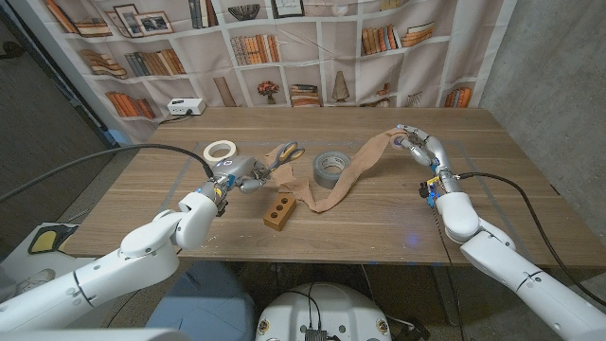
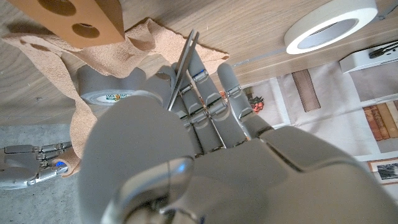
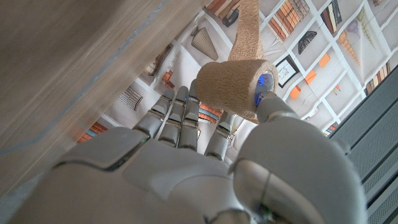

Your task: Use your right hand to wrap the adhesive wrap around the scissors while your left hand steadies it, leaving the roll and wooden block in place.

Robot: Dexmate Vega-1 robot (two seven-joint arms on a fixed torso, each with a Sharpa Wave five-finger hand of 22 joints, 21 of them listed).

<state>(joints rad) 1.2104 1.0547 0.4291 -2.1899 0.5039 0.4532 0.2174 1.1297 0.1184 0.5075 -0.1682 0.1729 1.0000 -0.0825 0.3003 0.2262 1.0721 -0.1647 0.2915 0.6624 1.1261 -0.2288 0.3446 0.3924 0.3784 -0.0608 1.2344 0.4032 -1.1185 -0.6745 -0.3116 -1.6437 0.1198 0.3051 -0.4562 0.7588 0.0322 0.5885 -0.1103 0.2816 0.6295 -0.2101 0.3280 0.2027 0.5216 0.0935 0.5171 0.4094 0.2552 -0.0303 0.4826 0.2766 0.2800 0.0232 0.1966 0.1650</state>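
Observation:
My left hand [image 1: 235, 175] grips the scissors [image 1: 287, 152] just above the table, their yellow and grey handles pointing away from me. The left wrist view shows the metal blades [image 2: 184, 61] between the fingers of that hand [image 2: 205, 162]. A tan strip of adhesive wrap [image 1: 352, 177] runs from beside the wooden block [image 1: 277, 213] up to my right hand [image 1: 418, 147], which is raised at the right. That hand [image 3: 186, 162] holds the small roll of wrap [image 3: 234, 87]. The strip [image 2: 112, 53] lies slack on the table near the blades.
A grey duct tape roll [image 1: 331, 166] lies behind the strip, also seen as the grey roll [image 2: 102, 93]. A white masking tape roll [image 1: 221, 150] sits left of the scissors. The block [image 2: 74, 18] has three holes. A white box [image 1: 186, 107] stands at the back edge.

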